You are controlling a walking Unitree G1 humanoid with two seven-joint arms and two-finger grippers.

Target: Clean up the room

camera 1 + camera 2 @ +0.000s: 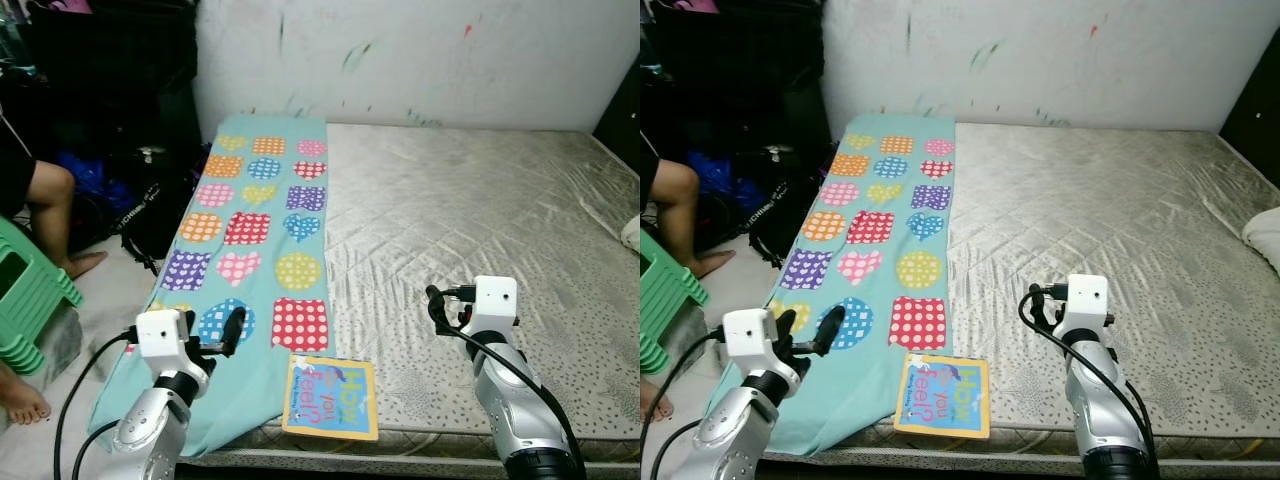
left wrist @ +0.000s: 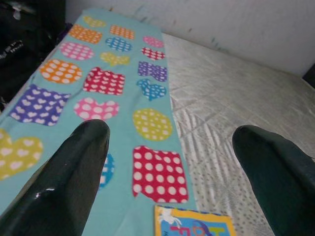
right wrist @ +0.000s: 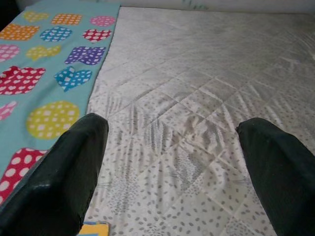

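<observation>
- Both arms rise from the bottom edge of the left eye view. The left gripper (image 1: pixel 232 331) hangs at 7 o'clock over the near end of the blanket (image 1: pixel 255 235), and the right gripper (image 1: pixel 437 303) at 5 o'clock over the bare mattress (image 1: pixel 480 210). Between them, at 6 o'clock, a picture book (image 1: pixel 331 397) lies flat on the mattress's front edge, one corner overlapping the blanket. It is probably the loose item to clear. The blanket runs as a long strip toward 12 o'clock and droops off the bed's side near the left arm. A person's leg (image 1: pixel 50 215) and a green stool (image 1: pixel 30 295) sit at 9 o'clock, well apart from the arms.
- Right eye view: same layout. The book (image 1: pixel 941 393) lies between the two arms, nearer the left one. A white pillow edge (image 1: pixel 1264 235) peeks in at 3 o'clock.
- Left wrist view: the black fingers (image 2: pixel 74 177) are spread wide with nothing between them. The book's top edge (image 2: pixel 197 226) shows at 6 o'clock just below the red dotted patch, so this arm looks aimed for a reach toward it.
- Right wrist view: its fingers (image 3: pixel 64 182) are likewise spread and empty, pointing over quilted mattress, with the blanket's edge (image 3: pixel 54 73) at 10 o'clock. A yellow book corner (image 3: pixel 93 229) shows at 7 o'clock.
</observation>
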